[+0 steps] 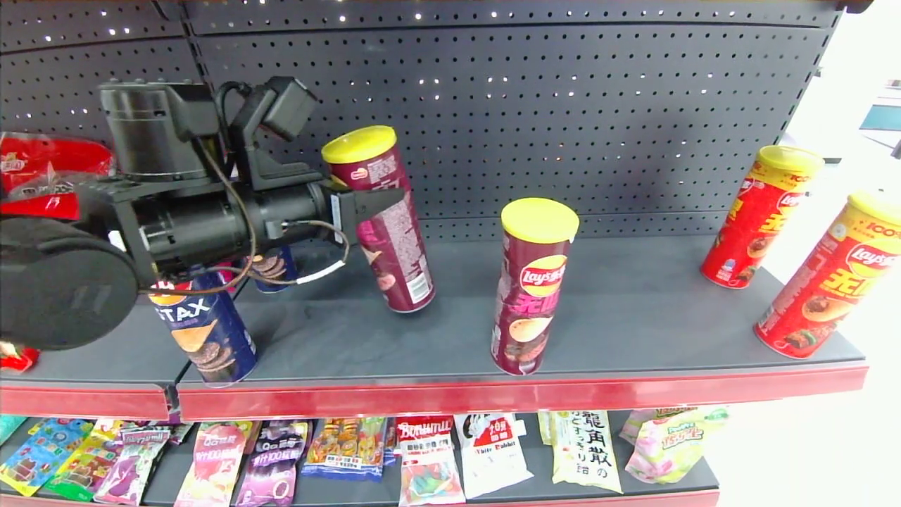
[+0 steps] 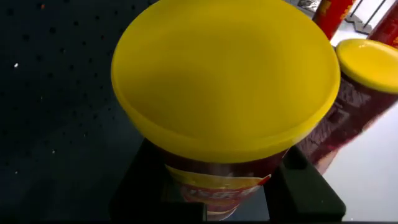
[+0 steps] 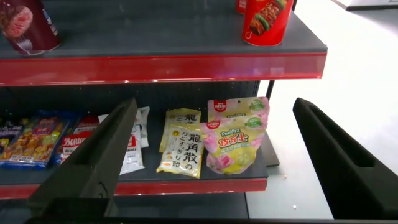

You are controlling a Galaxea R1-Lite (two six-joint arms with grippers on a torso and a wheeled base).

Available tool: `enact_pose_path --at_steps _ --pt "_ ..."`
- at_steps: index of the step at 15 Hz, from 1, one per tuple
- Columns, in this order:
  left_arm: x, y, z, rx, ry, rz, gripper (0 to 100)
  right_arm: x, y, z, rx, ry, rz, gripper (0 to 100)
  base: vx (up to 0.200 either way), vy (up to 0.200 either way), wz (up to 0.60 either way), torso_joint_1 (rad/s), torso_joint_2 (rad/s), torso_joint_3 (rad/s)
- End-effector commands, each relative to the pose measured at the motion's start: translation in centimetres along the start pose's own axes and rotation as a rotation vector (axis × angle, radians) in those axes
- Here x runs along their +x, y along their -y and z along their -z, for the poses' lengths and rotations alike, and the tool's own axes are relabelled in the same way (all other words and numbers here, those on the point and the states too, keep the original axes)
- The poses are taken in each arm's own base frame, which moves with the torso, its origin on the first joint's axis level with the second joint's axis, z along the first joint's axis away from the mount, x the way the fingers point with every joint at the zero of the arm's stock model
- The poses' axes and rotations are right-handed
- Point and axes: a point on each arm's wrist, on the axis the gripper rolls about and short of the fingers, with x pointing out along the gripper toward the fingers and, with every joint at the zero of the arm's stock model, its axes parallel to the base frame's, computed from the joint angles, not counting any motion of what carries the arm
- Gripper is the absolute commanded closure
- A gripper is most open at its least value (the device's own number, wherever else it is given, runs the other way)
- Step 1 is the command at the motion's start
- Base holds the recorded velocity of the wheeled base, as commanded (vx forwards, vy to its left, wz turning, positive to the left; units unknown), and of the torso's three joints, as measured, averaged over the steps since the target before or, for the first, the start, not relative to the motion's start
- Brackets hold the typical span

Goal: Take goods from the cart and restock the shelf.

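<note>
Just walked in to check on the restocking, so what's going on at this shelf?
The left gripper is shut on a maroon chip can with a yellow lid, holding it tilted over the upper shelf. A second maroon can stands near the front edge, two red cans at the right end, a blue can at the left. The right gripper is open and empty, facing the snack bags on the shelf below.
</note>
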Motion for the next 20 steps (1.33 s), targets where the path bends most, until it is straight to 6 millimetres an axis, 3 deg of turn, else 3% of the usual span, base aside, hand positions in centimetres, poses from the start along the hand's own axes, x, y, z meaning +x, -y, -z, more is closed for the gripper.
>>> enact_pose_path --at_steps 1,11,20 --pt "3.3 -0.3 0.8 -0.008 -0.018 0.02 100 0.0 0.0 0.0 0.0 -0.001 0.0 0 0.0 0.0 0.0 0.0 0.0 0.0" --pt "9.3 0.3 0.9 0.015 0.02 0.079 100 0.0 0.0 0.0 0.0 -0.001 0.0 0 0.0 0.0 0.0 0.0 0.0 0.0" --pt "12.6 0.3 2.2 0.086 0.022 0.109 100 0.0 0.0 0.0 0.0 -0.001 0.0 0 0.0 0.0 0.0 0.0 0.0 0.0"
